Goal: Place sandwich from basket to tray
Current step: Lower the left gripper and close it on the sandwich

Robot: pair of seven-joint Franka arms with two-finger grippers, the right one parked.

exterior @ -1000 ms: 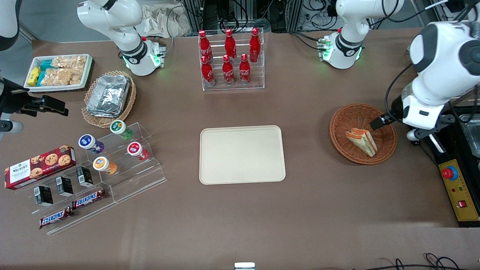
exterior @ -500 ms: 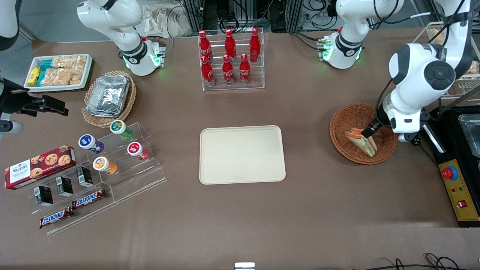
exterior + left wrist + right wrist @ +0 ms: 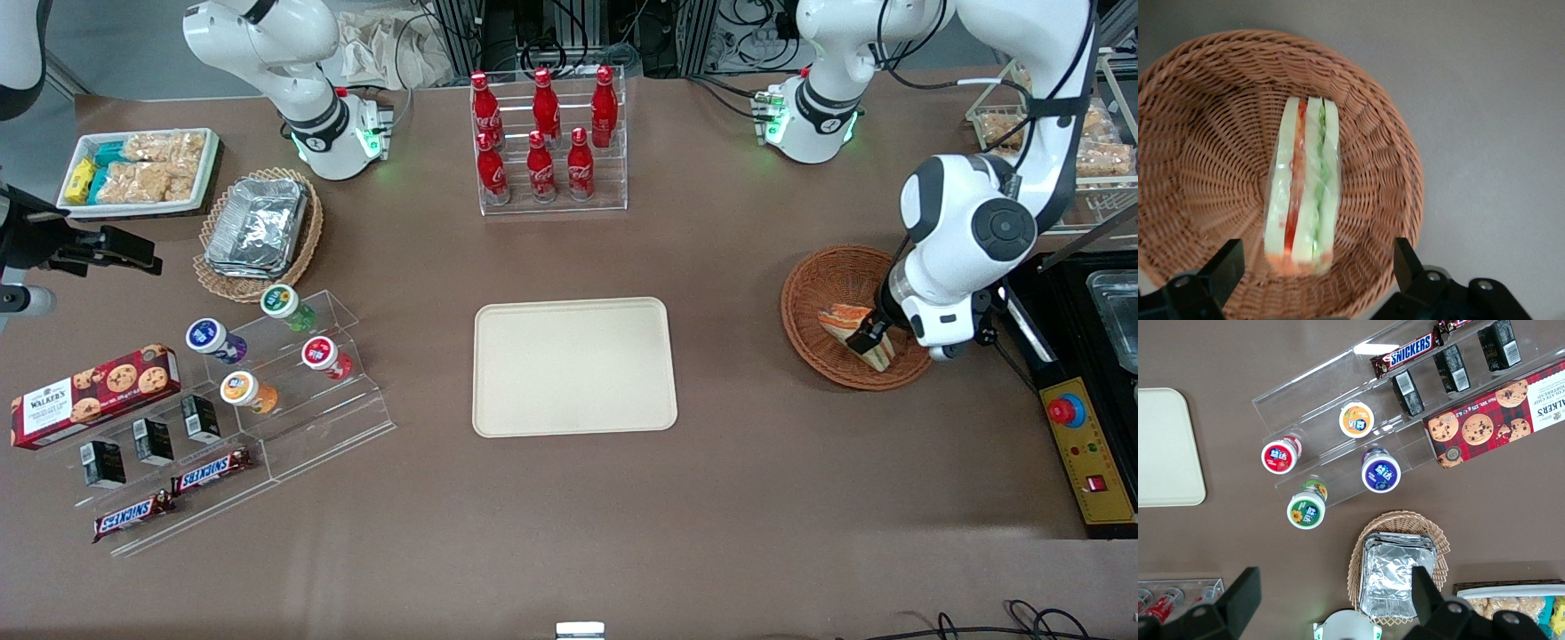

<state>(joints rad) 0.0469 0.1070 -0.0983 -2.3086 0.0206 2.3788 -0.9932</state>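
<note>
Sandwich (image 3: 1303, 187) lies in the reddish-brown wicker basket (image 3: 822, 284), standing on its edge so the bread, red and green layers face up — wrapped in clear film, by the look of the wrist view. The basket sits on the brown table (image 3: 569, 498) toward the working arm's end. The gripper (image 3: 867, 336) hangs directly over the sandwich, well above the rim of the basket; its two fingers (image 3: 1221, 270) are spread wide, one to each side of the sandwich, not touching it and holding nothing. From the front, the white arm covers part of the basket and the sandwich's middle.

The cream tray (image 3: 573, 366) rests flat on the middle of the table, well apart from the basket — nothing on it. Farther from the front camera than the tray stands a clear rack of red bottles (image 3: 544, 133).
</note>
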